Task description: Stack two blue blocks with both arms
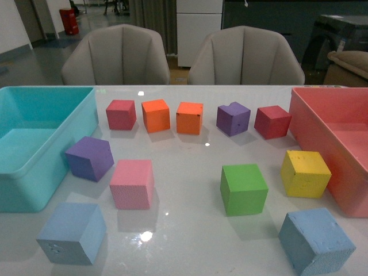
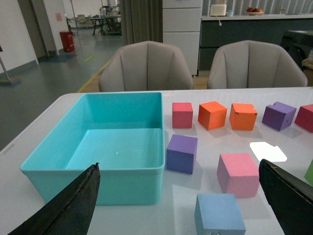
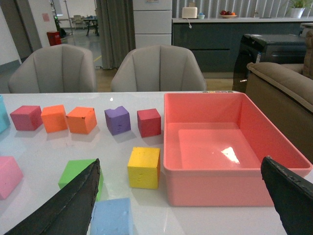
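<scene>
Pickup has not started: the left gripper (image 2: 178,165) and right gripper (image 3: 180,160) both hang spread wide and empty, while on the table (image 1: 195,247) the left blue block (image 1: 72,233) and right blue block (image 1: 316,240) sit well apart near its front corners, so each gripper should next descend onto its own.

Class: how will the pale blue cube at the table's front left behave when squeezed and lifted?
The pale blue matte foam cube probably gives slightly under a squeeze: small dents mark its front face. Its matte surface should grip, not slip. Flat on the white table, it would likely slide rather than roll.
</scene>
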